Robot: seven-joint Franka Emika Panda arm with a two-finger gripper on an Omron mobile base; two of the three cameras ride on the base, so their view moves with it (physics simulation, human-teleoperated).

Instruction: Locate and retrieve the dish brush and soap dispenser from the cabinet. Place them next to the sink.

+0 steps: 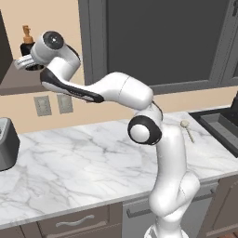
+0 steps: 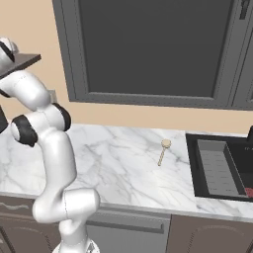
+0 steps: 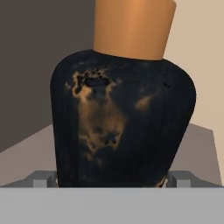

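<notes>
The soap dispenser (image 1: pixel 26 44), a squat black bottle with an orange pump top, stands on the grey-brown cabinet shelf (image 1: pixel 18 82) at the upper left. In the hand view the soap dispenser (image 3: pixel 122 122) looms very close. My gripper (image 3: pixel 111 179) is open, with one fingertip (image 3: pixel 43 180) on each side of the bottle's base. From the left base view my gripper (image 1: pixel 25 59) is up at the shelf against the bottle. The dish brush (image 1: pixel 187 129) (image 2: pixel 163 150) lies on the marble just left of the dark sink (image 1: pixel 218 122) (image 2: pixel 193 163).
A grey toaster (image 1: pixel 7 144) sits at the counter's left edge, below the shelf. Two wall outlets (image 1: pixel 52 104) are under the shelf. A large dark window (image 2: pixel 153 49) fills the back wall. Drawers with curved handles (image 1: pixel 74 221) run below the counter.
</notes>
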